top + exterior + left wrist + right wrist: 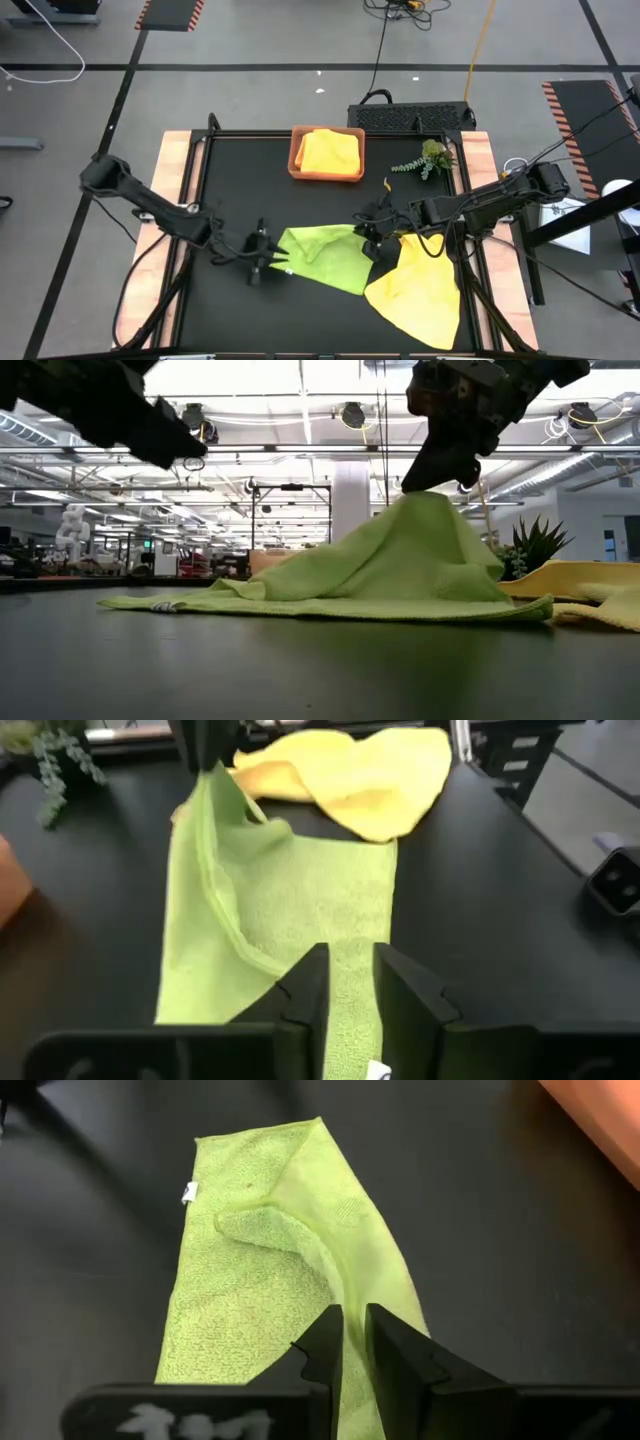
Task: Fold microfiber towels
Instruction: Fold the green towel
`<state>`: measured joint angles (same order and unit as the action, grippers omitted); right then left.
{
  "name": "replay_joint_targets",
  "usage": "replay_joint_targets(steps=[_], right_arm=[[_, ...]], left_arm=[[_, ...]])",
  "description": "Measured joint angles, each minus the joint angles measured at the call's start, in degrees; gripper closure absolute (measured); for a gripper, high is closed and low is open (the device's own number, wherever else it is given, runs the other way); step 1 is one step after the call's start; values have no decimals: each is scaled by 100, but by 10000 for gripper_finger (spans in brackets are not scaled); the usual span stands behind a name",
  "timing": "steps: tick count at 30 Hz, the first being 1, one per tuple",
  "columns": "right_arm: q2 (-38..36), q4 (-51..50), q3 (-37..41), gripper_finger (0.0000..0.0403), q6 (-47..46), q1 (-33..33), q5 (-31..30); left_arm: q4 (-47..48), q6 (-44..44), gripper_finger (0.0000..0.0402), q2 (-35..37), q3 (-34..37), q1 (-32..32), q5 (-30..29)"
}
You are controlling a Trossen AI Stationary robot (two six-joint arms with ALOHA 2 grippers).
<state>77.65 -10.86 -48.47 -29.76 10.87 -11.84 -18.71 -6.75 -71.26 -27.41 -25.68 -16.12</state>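
The lime green towel point(325, 256) lies near the middle of the black table point(240, 180), toward the near side, partly folded over itself. In the low view its right part rises into a peak point(425, 530) where the right gripper point(432, 478) holds it up, while the left part lies flat on the table.

The right gripper point(352, 1342) has its fingers point(325, 1345) nearly together, pinching the raised edge of the lime green towel point(270, 1270). The left gripper point(262, 252) is at the towel's left end, low over the table. In the left wrist view its fingers point(310, 990) stand slightly apart over the towel's edge point(290, 910); whether they grip the cloth cannot be told.

A small white tag point(188, 1192) sits at the towel's left edge. Nothing on it can be read.

A yellow towel point(420, 290) lies crumpled just right of the green one, toward the near right corner, its edge touching or overlapping the green cloth. A second yellow towel point(328, 152) lies in the orange-brown tray point(294, 160) at the far side of the table. A small green plant sprig point(428, 158) lies right of the tray, near the far right corner. No other writing or brand can be made out.
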Motion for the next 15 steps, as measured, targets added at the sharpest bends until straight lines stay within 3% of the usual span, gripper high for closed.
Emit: replay_joint_targets(steps=[7, 15], right_arm=[[0, 35, -2, 362, 0, 0, -2], [0, 33, -2, 362, -2, 0, -2]], left_arm=[[-849, -336, 253, -1110, -91, 235, 26], [-851, -994, 203, -2030, -614, 462, 24]])
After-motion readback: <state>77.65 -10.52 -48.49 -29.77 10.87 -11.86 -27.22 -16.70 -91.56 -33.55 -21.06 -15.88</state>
